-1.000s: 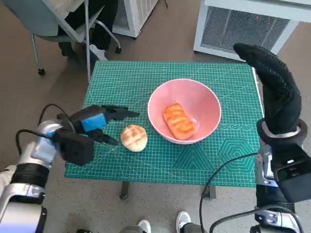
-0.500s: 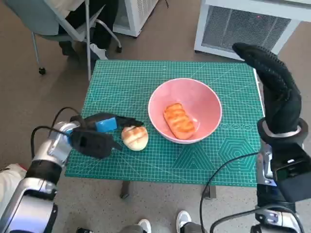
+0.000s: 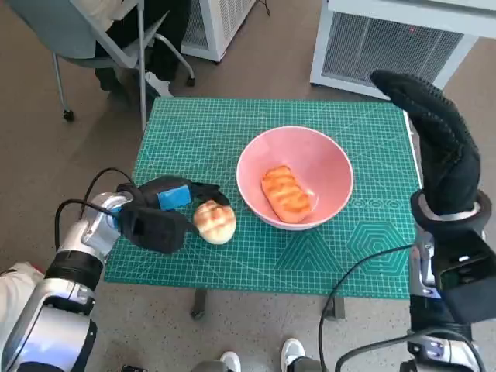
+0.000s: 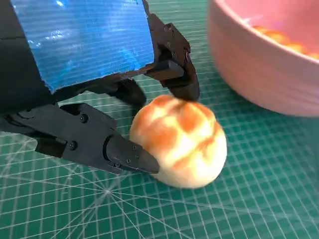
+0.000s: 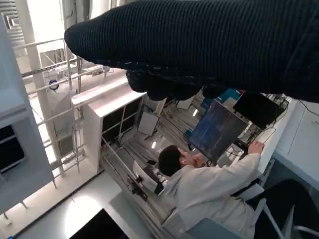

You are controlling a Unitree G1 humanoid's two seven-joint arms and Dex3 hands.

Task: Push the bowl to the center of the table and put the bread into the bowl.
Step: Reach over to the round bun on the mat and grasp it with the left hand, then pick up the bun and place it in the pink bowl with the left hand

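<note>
The left robot hand [image 3: 159, 213] is black plastic with screws, blue tape on its back. The right robot hand [image 3: 434, 143] wears a black knitted glove. Black cables loop beside pale silver forearms.

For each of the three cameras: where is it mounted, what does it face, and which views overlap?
Head: looks steeply down at the table; both forearms show.
Left wrist: behind the left hand, facing the round bun its fingers touch, beside the pink bowl.
Right wrist: behind the raised right hand, facing a seated person.
Head and left wrist share bun and bowl.
</note>
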